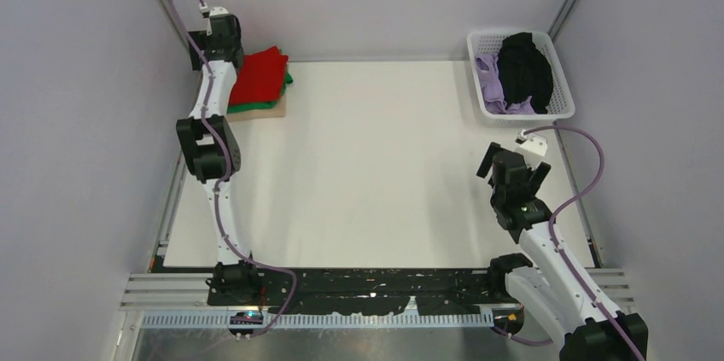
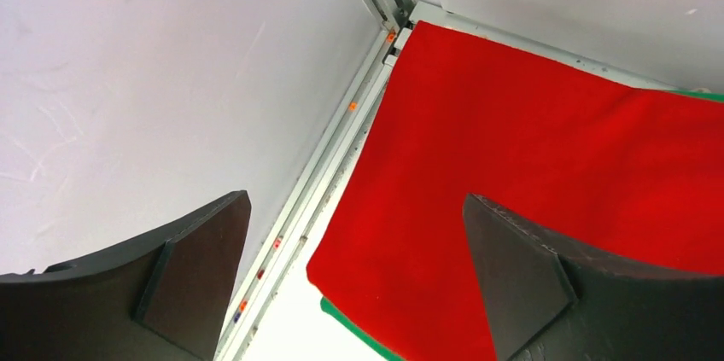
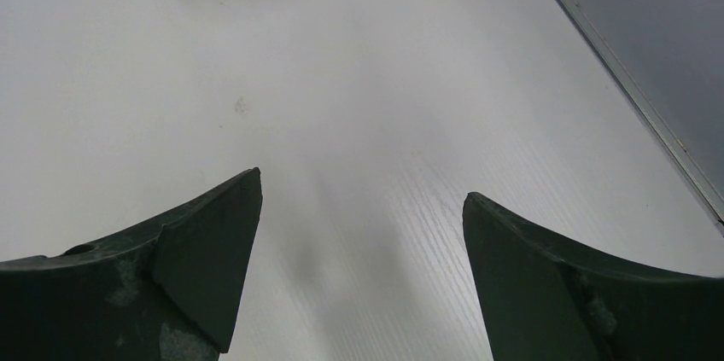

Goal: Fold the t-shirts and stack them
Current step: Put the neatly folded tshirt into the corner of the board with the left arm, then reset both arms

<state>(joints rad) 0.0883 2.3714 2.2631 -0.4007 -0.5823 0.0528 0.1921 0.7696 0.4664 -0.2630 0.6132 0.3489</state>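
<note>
A folded bright red t-shirt [image 1: 259, 77] lies on top of a stack in the table's far left corner. A green t-shirt [image 1: 287, 80] shows at the stack's edge under it, and a tan one [image 1: 256, 112] is at the bottom. In the left wrist view the red shirt [image 2: 546, 165] fills the right side, with a green edge [image 2: 359, 334] below it. My left gripper [image 1: 224, 41] [image 2: 354, 199] is open and empty, hanging over the red shirt's left edge by the wall. My right gripper [image 1: 515, 165] [image 3: 360, 182] is open and empty over bare table.
A white basket [image 1: 563, 79] at the far right holds a black garment [image 1: 524, 66] and a lavender one [image 1: 491, 75]. Grey walls close in the white table [image 1: 376, 165] on the left, back and right. A metal rail [image 2: 341, 122] runs along the left wall.
</note>
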